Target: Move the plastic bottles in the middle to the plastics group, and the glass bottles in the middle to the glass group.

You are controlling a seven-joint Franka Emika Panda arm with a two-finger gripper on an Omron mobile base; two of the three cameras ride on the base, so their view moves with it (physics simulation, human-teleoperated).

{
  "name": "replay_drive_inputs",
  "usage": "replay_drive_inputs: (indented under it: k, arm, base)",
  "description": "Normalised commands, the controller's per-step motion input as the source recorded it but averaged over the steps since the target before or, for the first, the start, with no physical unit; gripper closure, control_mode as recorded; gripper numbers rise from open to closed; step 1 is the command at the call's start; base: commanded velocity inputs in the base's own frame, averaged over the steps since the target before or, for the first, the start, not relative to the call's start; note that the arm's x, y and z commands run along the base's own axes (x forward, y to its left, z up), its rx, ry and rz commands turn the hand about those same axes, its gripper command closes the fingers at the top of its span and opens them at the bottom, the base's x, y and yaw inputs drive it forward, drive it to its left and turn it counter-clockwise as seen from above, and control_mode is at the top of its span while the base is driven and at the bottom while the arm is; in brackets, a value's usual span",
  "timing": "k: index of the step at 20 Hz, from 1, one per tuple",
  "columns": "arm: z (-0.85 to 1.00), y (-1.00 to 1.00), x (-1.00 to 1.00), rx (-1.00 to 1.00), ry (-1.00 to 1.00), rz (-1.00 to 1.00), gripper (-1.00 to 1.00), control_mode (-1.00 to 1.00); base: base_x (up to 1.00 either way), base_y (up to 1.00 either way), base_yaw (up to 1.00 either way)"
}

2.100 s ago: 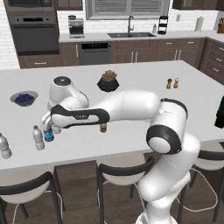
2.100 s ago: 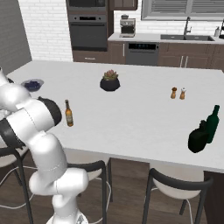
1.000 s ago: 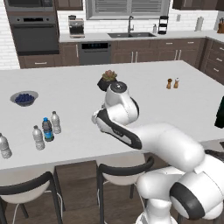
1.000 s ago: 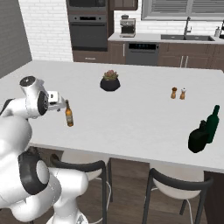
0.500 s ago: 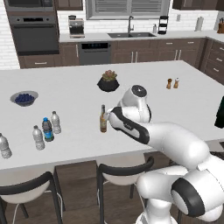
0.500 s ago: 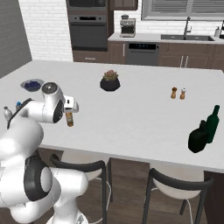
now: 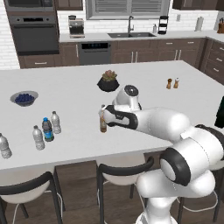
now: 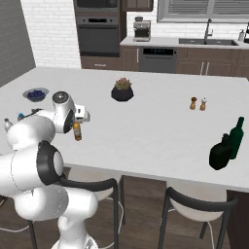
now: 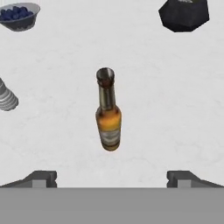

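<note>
A: Where does the slim amber-brown glass bottle with the long thin neck (image 7: 103, 121) stand?

B: Upright on the white island countertop (image 7: 144, 78), near its front edge, free of any grip. In the hand view it sits centred between the two fingertips and beyond them, untouched.

A: What is the state of the two-finger gripper (image 9: 112, 177)?

B: The jaws are spread wide and carry nothing. One dark fingertip (image 9: 41, 178) shows at the lower left of the hand view, the other at the lower right, both clear of the bottle. In the left base view the hand is just beside the bottle, on its right.

A: And the plastic bottles?

B: The dark bottle with the blue label and blue cap (image 7: 47, 129) stands between two clear ribbed water bottles with white caps (image 7: 55, 122), close together. Another clear ribbed bottle (image 7: 5, 145) stands further left, near the counter's edge.

A: Other items?

B: A bowl of blueberries (image 7: 23, 98), a dark potted plant (image 7: 108, 81), two small shakers (image 7: 172, 83) and two dark green glass bottles (image 8: 226, 145) at the far right end.
</note>
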Motion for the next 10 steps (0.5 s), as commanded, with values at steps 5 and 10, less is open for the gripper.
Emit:
replay_drive_inputs:
  k: [5,10]
  arm:
    - [-0.04,0.03,0.09,0.00,0.00,0.01,-1.00,-1.00]
    - [-0.40,0.11,0.04,-0.02,0.00,0.04,-1.00,-1.00]
  base:
    - [0.00,0.00,0.00]
    - [0.00,0.00,0.00]
